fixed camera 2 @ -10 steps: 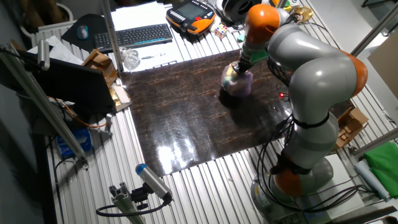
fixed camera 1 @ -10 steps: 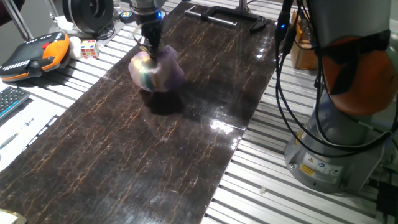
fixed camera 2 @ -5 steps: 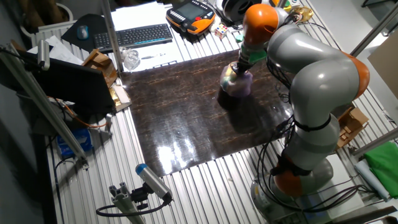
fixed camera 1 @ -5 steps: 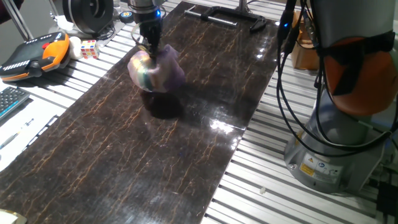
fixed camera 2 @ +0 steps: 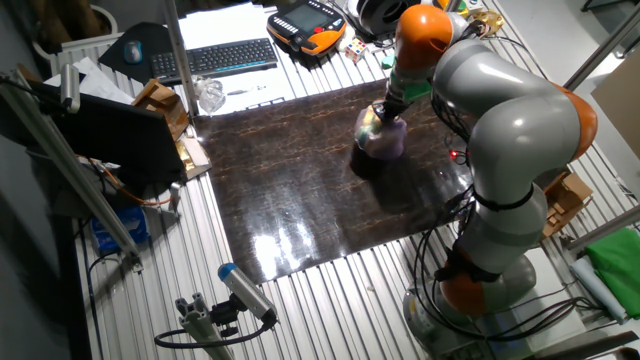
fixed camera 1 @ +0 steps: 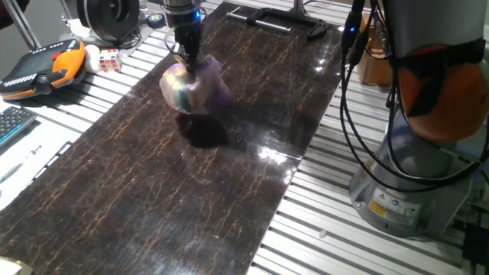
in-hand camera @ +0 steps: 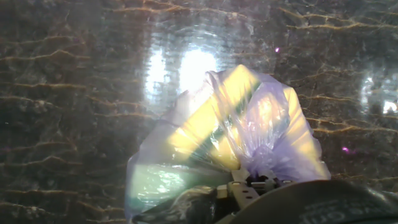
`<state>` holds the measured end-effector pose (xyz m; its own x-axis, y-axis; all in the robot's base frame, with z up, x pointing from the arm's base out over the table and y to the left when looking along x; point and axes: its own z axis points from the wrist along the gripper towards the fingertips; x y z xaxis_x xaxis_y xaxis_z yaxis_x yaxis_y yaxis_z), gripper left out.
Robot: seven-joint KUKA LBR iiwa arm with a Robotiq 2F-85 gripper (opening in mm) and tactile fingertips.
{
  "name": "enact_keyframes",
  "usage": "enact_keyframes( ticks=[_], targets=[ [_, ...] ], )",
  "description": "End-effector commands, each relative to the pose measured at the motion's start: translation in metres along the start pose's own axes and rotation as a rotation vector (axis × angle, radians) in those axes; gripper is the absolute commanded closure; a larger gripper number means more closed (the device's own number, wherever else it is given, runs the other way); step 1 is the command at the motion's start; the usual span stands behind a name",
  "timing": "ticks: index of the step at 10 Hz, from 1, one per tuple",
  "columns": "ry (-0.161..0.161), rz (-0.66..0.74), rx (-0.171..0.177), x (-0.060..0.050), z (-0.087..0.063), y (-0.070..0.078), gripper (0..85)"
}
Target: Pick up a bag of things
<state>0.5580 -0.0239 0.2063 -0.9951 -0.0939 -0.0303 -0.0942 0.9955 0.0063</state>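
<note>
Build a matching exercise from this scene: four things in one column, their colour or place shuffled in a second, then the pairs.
Things:
1. knotted translucent plastic bag
2. handheld controller pendant
3. small puzzle cube
4. computer keyboard

Descriptions:
A. orange and black
B. purple, hanging from the tool
C. multicoloured, beside the pendant
D. black, beyond the dark slab's far edge

Pairs: 1-B, 2-A, 3-C, 4-D

A dark marbled sheet (fixed camera 1: pixel 191 191) lies on the slatted metal surface (fixed camera 1: pixel 306 221), with a keyboard (fixed camera 2: pixel 213 57), orange pendant (fixed camera 1: pixel 42 67) and puzzle cube (fixed camera 1: pixel 110 59) beside it.
</note>
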Motion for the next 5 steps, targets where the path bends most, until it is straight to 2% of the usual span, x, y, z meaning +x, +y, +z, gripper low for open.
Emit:
enact_keyframes(
  ticks=[1, 5],
  targets=[
    [0.000, 0.002, -0.005, 0.0005, -0.0004, 0.0005, 84.3],
    [0.013, 0.006, 0.008, 0.0003, 0.0010, 0.0040, 84.3]
  ],
)
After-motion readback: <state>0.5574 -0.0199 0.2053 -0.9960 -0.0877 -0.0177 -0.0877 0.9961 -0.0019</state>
